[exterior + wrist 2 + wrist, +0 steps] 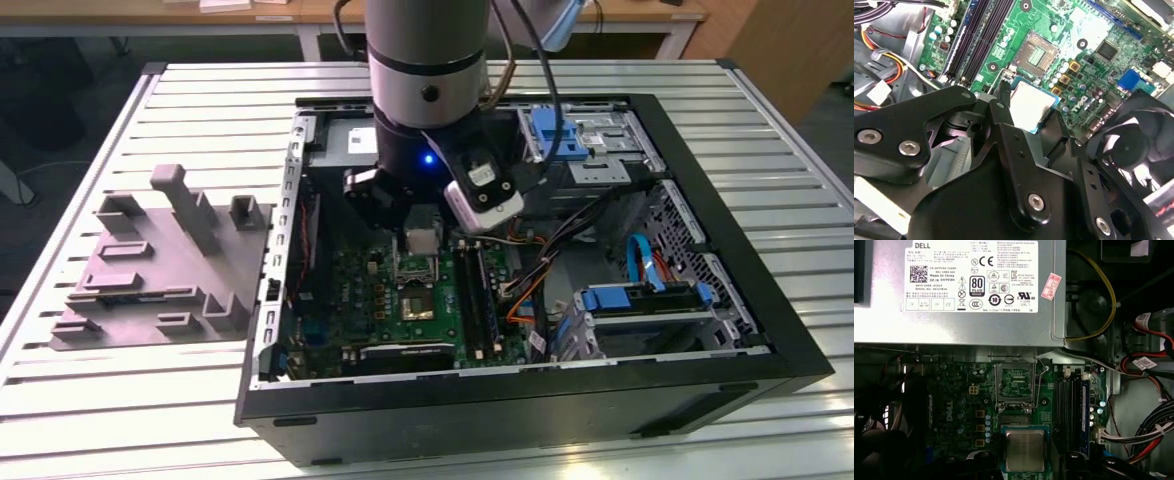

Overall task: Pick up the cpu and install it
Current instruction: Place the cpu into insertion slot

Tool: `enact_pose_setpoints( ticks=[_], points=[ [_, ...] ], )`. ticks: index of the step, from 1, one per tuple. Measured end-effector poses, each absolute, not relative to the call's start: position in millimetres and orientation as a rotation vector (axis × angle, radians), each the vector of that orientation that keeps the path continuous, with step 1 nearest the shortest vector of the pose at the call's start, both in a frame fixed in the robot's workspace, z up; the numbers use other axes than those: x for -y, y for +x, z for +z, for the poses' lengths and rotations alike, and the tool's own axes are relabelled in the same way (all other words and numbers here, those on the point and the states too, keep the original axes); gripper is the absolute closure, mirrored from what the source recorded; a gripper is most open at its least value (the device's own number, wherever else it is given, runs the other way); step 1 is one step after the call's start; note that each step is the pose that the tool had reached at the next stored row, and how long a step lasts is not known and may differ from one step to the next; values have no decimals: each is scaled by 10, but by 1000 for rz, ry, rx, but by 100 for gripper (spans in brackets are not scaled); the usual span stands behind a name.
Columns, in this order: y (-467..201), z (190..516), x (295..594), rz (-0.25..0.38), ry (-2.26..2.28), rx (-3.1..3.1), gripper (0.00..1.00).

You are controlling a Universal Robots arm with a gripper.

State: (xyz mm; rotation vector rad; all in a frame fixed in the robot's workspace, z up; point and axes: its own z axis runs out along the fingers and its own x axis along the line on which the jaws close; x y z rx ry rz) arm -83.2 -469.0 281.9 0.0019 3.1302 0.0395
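Exterior view: the gripper (420, 232) is hanging inside the open computer case (534, 405), above the motherboard (360, 300). A grey moulded tray (160, 270) is lying on the slatted table (801, 160), at the exterior view's left.

Second wrist view: the black fingers (1001, 107) are clamping the cpu (1030, 102), holding it near the open socket (1041, 52).

First wrist view: the cpu (1025, 450) is held in the fingers just beside the empty socket (1015, 385), with the power supply (979, 330) lying beyond.
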Motion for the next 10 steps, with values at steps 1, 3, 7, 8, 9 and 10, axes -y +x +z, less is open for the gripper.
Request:
enact_pose_setpoints(
  ticks=[1, 3, 7, 8, 9, 10],
  points=[
    [-832, 2802, 4692, 39, 1, -3130, 53],
    [-833, 2764, 4695, 40, 0, -3130, 53],
    [-832, 2692, 4695, 39, -1, -3130, 53],
    [-832, 2674, 4695, 39, -1, -3130, 53],
    [-832, 2656, 4695, 39, -1, -3130, 53],
    [-832, 2637, 4695, 39, -1, -3130, 53]
  ],
)
